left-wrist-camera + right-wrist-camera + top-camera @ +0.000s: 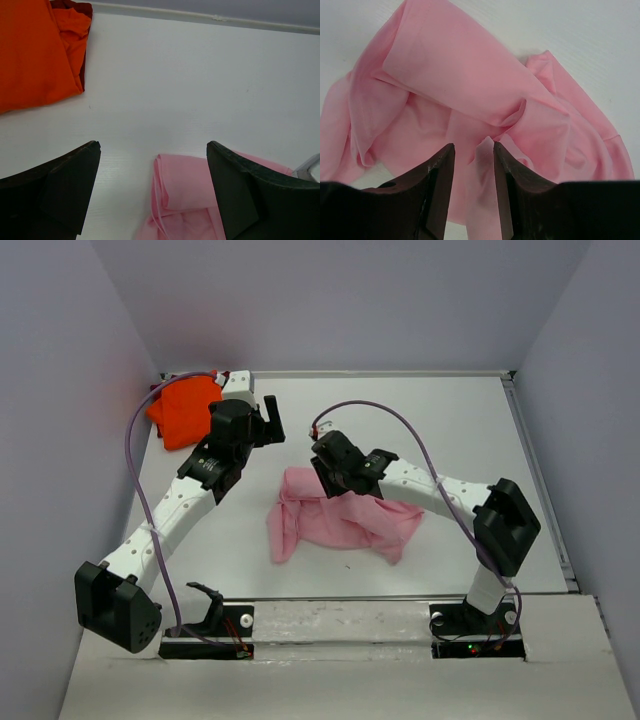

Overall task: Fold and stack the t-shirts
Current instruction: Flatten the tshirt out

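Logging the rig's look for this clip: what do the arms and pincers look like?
The left arm and right arm have white dotted links with black joints. A purple cable loops along each. The left pincer and right pincer have black wedge-shaped fingers.

We saw a robotics lab cell: bare white surface point(460, 440), plain grey walls point(350, 300) around it, robot arms point(180, 505) bolted at bottom.
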